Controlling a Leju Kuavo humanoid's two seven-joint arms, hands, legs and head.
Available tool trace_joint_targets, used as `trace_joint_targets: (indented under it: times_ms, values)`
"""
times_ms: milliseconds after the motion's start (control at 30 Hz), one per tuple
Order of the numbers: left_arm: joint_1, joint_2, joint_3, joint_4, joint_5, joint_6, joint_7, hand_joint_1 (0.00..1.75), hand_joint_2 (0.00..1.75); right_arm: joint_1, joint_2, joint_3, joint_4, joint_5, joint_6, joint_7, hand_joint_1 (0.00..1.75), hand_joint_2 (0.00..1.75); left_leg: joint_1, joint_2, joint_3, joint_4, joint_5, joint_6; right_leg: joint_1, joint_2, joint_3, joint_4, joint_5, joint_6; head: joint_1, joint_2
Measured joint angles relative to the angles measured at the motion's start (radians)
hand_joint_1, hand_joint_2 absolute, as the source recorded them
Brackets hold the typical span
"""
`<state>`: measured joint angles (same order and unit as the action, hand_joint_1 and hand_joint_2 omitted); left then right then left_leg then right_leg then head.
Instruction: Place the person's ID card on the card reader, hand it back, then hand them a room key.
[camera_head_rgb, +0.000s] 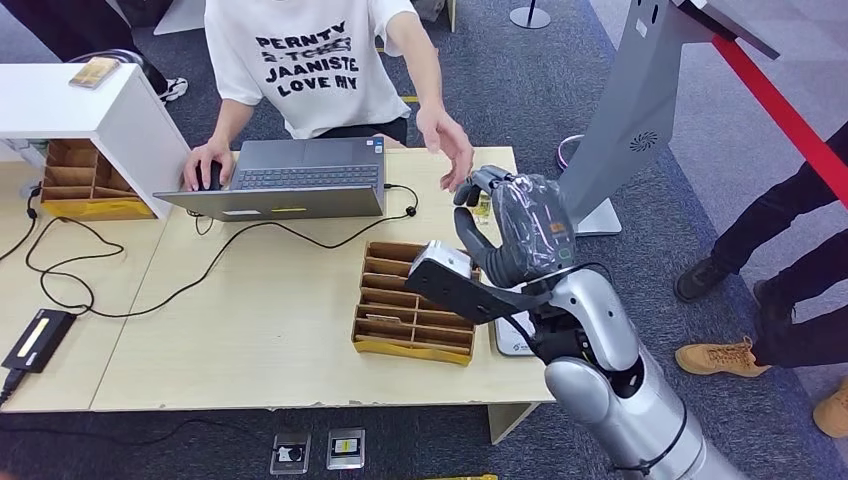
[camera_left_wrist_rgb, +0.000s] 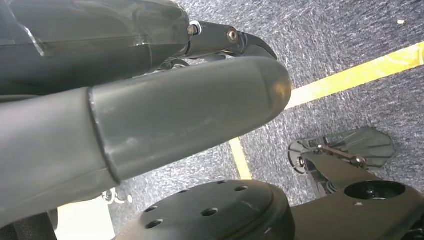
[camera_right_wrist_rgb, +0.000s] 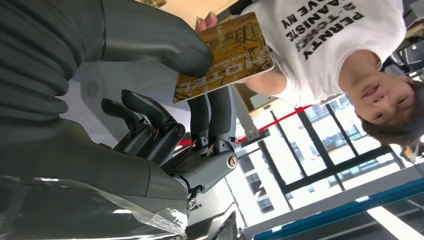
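Note:
My right hand is raised over the table's far right edge. It pinches a golden room key card printed HOTEL between the thumb and the dark fingers. In the head view a sliver of the card shows by the fingertips. The person's hand reaches out just beyond my hand, and its fingertips show at the card's far edge. The white card reader lies on the table under my forearm, mostly hidden. My left hand hangs over the floor and holds nothing.
A cardboard slotted tray sits left of my right arm. A laptop with a black cable lies in front of the person. A white shelf and a black device are at the left. A grey kiosk and bystanders' legs are to the right.

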<state>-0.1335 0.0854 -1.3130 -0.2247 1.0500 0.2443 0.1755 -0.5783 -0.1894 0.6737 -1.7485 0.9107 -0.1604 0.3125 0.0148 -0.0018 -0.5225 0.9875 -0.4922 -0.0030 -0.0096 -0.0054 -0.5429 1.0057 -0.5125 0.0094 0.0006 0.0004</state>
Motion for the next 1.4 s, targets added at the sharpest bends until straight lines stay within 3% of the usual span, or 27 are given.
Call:
trace_joint_targets:
  times_ms: [267, 633, 1067, 1100, 1133, 1200, 1233, 1267, 1400]
  values:
    - [-0.001, 0.000, 0.000, 0.000, -0.010, -0.003, 0.000, 0.00, 0.00, -0.114, 0.050, 0.038, 0.097, -0.044, 0.027, -0.024, 1.75, 1.75, 0.000, 0.000, -0.001, 0.000, 0.000, 0.000, 0.000, 0.000, 0.000, 0.000, 0.000, 0.000, 0.000, 0.000]
    - [-0.008, 0.000, -0.001, 0.000, -0.023, -0.007, 0.008, 0.00, 0.00, -0.281, 0.143, 0.095, 0.340, -0.108, 0.029, -0.067, 1.75, 1.75, 0.000, -0.001, -0.001, 0.000, 0.001, 0.000, 0.000, -0.002, 0.000, 0.000, 0.000, 0.000, 0.000, 0.000]
    - [-0.014, 0.000, -0.005, 0.000, -0.041, -0.011, 0.020, 0.00, 0.00, -0.325, 0.164, 0.128, 0.493, -0.117, 0.027, -0.061, 1.74, 1.75, 0.000, -0.001, 0.000, 0.000, 0.001, 0.000, 0.000, -0.001, -0.001, 0.000, 0.000, 0.000, 0.000, 0.000]
    - [-0.014, 0.000, -0.005, 0.000, -0.042, -0.012, 0.022, 0.00, 0.00, -0.325, 0.163, 0.130, 0.496, -0.117, 0.027, -0.059, 1.59, 1.75, 0.000, -0.001, 0.000, 0.000, 0.001, 0.000, 0.000, -0.001, -0.001, 0.000, 0.000, 0.000, 0.000, 0.000]
    - [-0.014, 0.000, -0.006, 0.000, -0.042, -0.013, 0.023, 0.00, 0.00, -0.325, 0.162, 0.131, 0.499, -0.117, 0.027, -0.057, 1.26, 1.75, 0.000, -0.001, 0.000, 0.000, 0.001, 0.000, 0.000, -0.001, -0.001, 0.000, 0.000, 0.000, 0.000, 0.000]
    - [-0.015, 0.000, -0.007, 0.000, -0.044, -0.014, 0.024, 0.00, 0.00, -0.325, 0.159, 0.136, 0.504, -0.115, 0.027, -0.055, 0.41, 1.75, 0.000, -0.001, -0.001, 0.000, 0.001, 0.000, 0.000, 0.000, -0.001, 0.000, 0.000, 0.000, 0.000, 0.000]
    - [-0.015, 0.000, -0.008, 0.000, -0.044, -0.014, 0.024, 0.00, 0.00, -0.325, 0.157, 0.139, 0.506, -0.115, 0.027, -0.055, 0.12, 1.75, 0.000, -0.001, -0.001, 0.000, 0.001, 0.000, 0.000, 0.000, -0.001, 0.000, 0.000, 0.000, 0.000, 0.000]
    - [-0.016, 0.000, -0.008, 0.000, -0.044, -0.014, 0.024, 0.00, 0.00, -0.325, 0.156, 0.142, 0.510, -0.115, 0.027, -0.054, 0.02, 1.75, 0.000, -0.001, -0.001, 0.000, 0.001, 0.000, 0.000, 0.000, -0.001, 0.000, 0.000, 0.000, 0.000, 0.000]
    - [-0.017, 0.000, -0.010, 0.000, -0.045, -0.014, 0.024, 0.00, 0.00, -0.325, 0.153, 0.148, 0.520, -0.114, 0.027, -0.049, 0.00, 1.75, 0.000, -0.001, 0.000, 0.000, 0.001, 0.000, 0.000, 0.000, -0.001, 0.000, 0.000, 0.000, 0.000, 0.000]
